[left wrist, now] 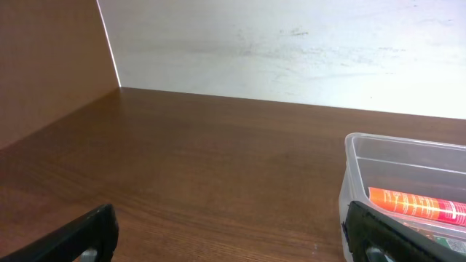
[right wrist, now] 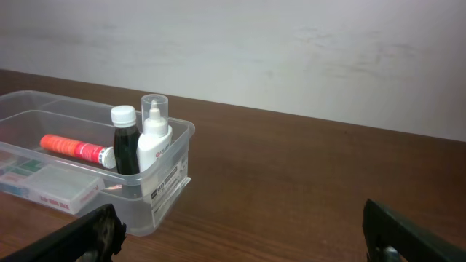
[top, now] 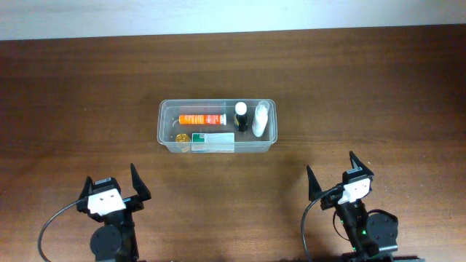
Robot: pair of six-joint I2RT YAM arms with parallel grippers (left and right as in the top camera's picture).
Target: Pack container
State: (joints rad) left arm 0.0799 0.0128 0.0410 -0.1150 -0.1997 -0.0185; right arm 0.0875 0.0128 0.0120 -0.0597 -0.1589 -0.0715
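container [top: 211,103] holds orange tube [top: 202,118], dark bottle [top: 241,116], white bottle [top: 261,120], carton [top: 212,142]; left gripper [top: 111,177] and right gripper [top: 330,164] gape apart, empty.

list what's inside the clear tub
The container holds an orange tube lying flat, a dark bottle with a white cap, a white bottle, a white-and-green carton and a small gold round item. Whatever lies under the carton is hidden.
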